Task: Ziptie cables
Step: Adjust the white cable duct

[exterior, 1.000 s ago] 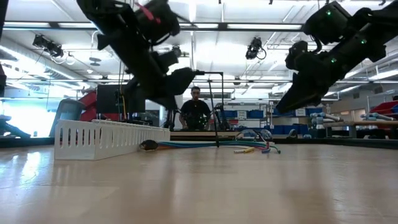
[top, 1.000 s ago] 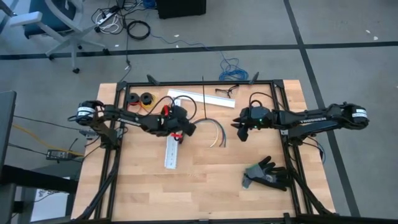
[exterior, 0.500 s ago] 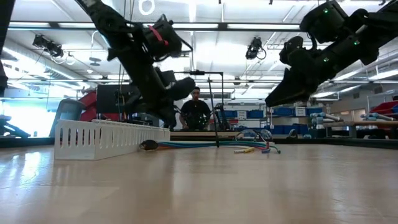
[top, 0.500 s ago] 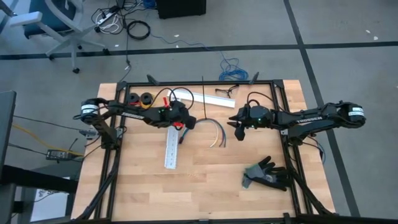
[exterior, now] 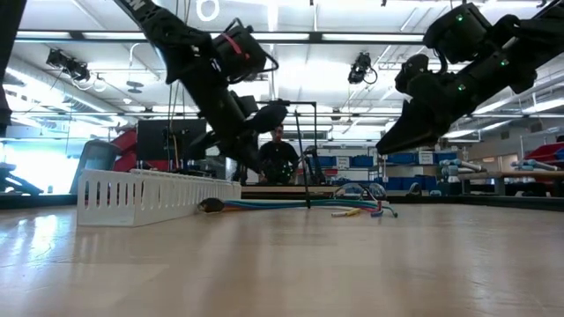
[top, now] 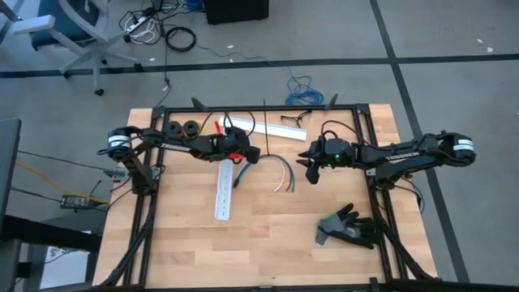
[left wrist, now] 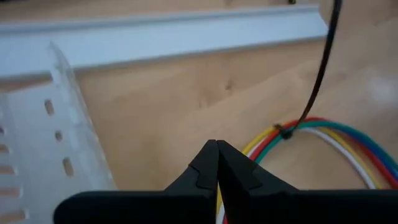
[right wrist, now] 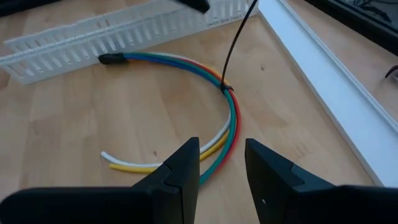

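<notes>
Ziptie (left wrist: 317, 74) upper end cut off, cables (left wrist: 348, 146) partly out of frame

An overhead camera looks straight down on the whole wooden table (top: 268, 235), with the cables (top: 280, 172) near its centre. A second camera sits at tabletop level, facing across the cables (exterior: 352, 210) into the room beyond. The left wrist camera peers close past its pinched-together fingertips (left wrist: 216, 163) at the cables (left wrist: 323, 138); the right wrist camera looks from slightly farther back. All four views share the cables and the white slotted duct (right wrist: 93, 38) beside them.
</notes>
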